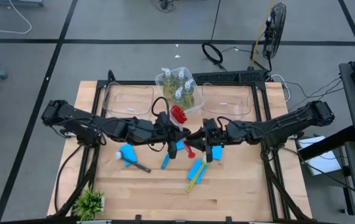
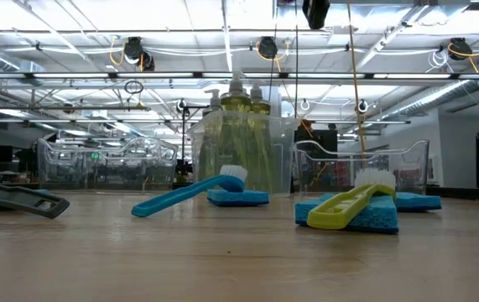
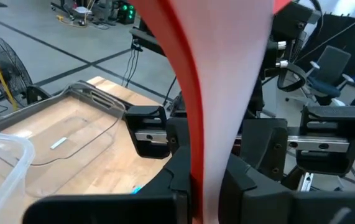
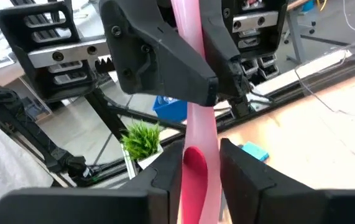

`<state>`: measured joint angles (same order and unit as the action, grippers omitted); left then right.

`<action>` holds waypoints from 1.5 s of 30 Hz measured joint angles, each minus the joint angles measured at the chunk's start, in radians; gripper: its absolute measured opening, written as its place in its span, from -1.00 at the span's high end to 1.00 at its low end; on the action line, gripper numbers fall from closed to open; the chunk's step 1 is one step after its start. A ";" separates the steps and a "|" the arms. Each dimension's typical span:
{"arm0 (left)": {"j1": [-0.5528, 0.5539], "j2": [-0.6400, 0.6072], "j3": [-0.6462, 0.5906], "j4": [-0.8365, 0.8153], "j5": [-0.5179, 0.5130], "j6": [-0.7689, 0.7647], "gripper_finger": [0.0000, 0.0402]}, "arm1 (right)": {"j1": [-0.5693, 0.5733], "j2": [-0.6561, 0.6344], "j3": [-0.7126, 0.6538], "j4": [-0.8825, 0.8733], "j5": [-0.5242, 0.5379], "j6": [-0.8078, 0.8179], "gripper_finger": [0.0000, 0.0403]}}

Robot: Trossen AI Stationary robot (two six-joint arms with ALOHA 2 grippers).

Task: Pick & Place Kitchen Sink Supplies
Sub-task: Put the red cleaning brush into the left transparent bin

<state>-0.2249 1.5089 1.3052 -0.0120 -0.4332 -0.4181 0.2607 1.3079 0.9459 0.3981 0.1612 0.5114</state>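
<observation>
A red dish brush hangs above the table's middle, its bristle head toward the far side and its handle end toward the near side. My left gripper and my right gripper meet at its handle from opposite sides, the left shut on it, the right opening to let go. On the table lie a blue brush, a yellow-green brush resting on a blue sponge, a black brush and another blue sponge. Pump bottles of yellowish soap stand in a clear bin. My left gripper pinches the red brush's handle between its two fingers, coming level from the table's left and lying across the handle. The brush is lifted clear of the table. My right gripper has the handle between its two fingers, just beside the left fingers. It comes level from the table's right, across the handle.
Two clear bins stand at the far side, flanking the bin with the bottles. A small green potted plant sits at the near left corner. Bare wood lies at the near right.
</observation>
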 joint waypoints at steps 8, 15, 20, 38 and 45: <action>0.003 -0.045 -0.002 -0.147 -0.099 -0.026 0.84 | 0.011 -0.009 0.002 -0.114 -0.033 0.013 0.25; -0.001 -0.138 -0.002 -0.391 -0.231 -0.059 0.84 | 0.012 -0.047 0.002 -0.223 -0.064 0.012 -0.02; 0.013 -0.207 -0.002 -0.658 -0.391 -0.158 0.84 | 0.011 -0.066 0.002 -0.257 -0.074 0.015 -0.10; 0.491 -0.246 -0.002 -1.331 -0.428 0.270 0.84 | -0.066 -0.067 0.002 -0.245 -0.053 0.027 -0.06; 0.650 -0.237 -0.021 -1.342 -0.342 0.549 0.84 | -0.104 -0.067 0.001 -0.245 -0.053 0.027 -0.05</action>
<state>0.4252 1.2722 1.2846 -1.3542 -0.7751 0.1304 0.1564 1.2411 0.9470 0.1534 0.1078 0.5385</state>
